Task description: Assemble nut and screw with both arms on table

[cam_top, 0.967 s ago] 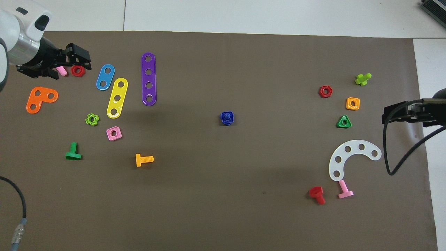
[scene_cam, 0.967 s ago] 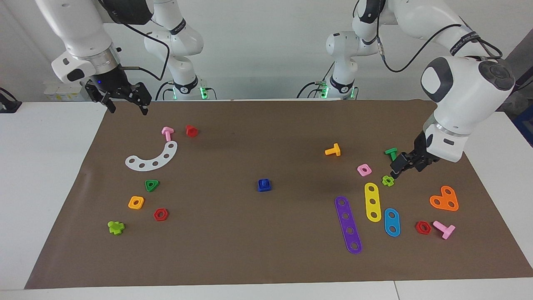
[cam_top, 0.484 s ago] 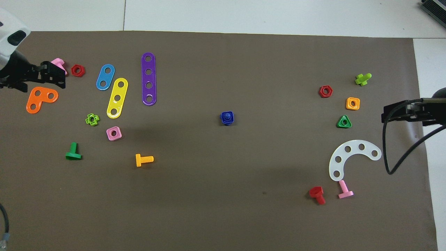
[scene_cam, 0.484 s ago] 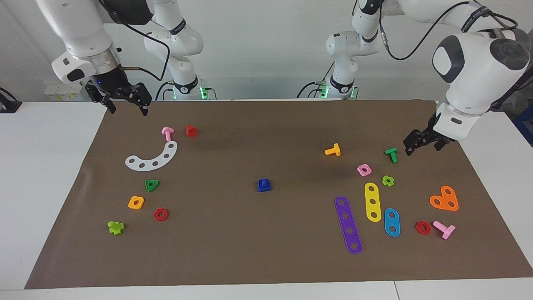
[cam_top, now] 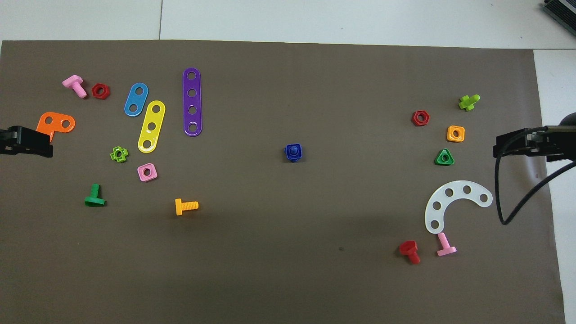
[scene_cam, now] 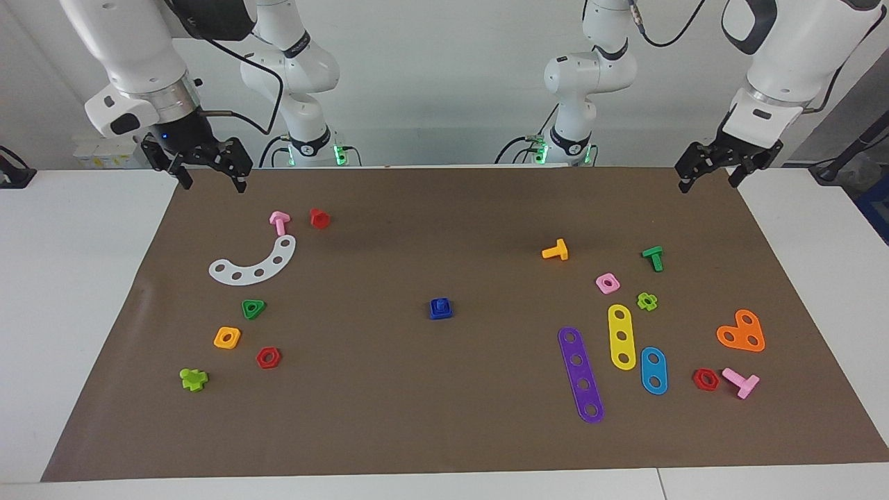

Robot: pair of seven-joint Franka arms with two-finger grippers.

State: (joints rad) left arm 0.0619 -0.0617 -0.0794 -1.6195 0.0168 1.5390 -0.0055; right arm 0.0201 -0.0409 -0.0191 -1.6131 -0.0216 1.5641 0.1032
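The dark-blue nut (scene_cam: 440,314) lies in the middle of the brown mat on the table (scene_cam: 69,312). The dark-blue screw (scene_cam: 440,303) stands in its hole, and its shaft end shows in the overhead view as a round stub (cam_top: 294,149) inside the square nut (cam_top: 299,157). No gripper touches them. My left gripper (scene_cam: 708,186) hangs open and holds nothing, high over the mat's side at the left arm's end. My right gripper (scene_cam: 213,185) also hangs open and holds nothing, high over the mat's side at the right arm's end.
Toward the left arm's end lie a purple strip (scene_cam: 581,374), a yellow strip (scene_cam: 621,337), a blue strip (scene_cam: 653,370), an orange plate (scene_cam: 742,332), a pink nut (scene_cam: 608,282) and an orange bolt (scene_cam: 556,250). Toward the right arm's end lie a white arc (scene_cam: 253,262), a green triangular nut (scene_cam: 253,309) and an orange nut (scene_cam: 227,337).
My left gripper has risen higher and drawn back toward the robots, to the mat's side. The right arm and the blue pair have not moved.
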